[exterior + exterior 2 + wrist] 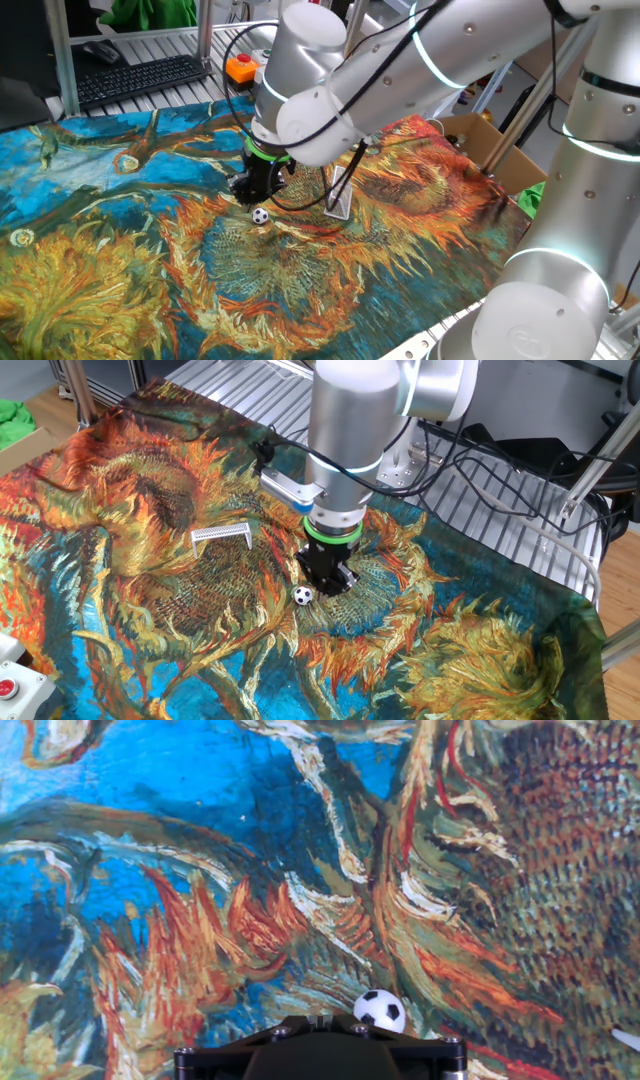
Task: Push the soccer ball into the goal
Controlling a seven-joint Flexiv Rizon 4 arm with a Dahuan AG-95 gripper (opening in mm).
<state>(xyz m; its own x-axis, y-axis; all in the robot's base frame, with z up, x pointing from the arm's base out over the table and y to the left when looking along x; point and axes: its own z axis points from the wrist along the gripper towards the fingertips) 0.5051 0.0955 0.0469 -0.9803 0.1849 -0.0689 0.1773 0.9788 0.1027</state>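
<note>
While the soccer ball (pixel 303 596) sits beside the fingers (pixel 329 582) (opening unclear, nothing held) | nudge squarely toward the goal (pixel 222 537).

A sunflower-painting cloth (pixel 120 250) covers the desk, with a black keyboard (pixel 140 78) and cardboard box (pixel 490 140) behind.

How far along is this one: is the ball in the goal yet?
Not yet. Done: the gripper is a little above the cloth, right beside the soccer ball. In hand: lining up the push; contact cannot be confirmed. Left: the ball sits apart from the goal, so the whole roll into it remains.
</note>
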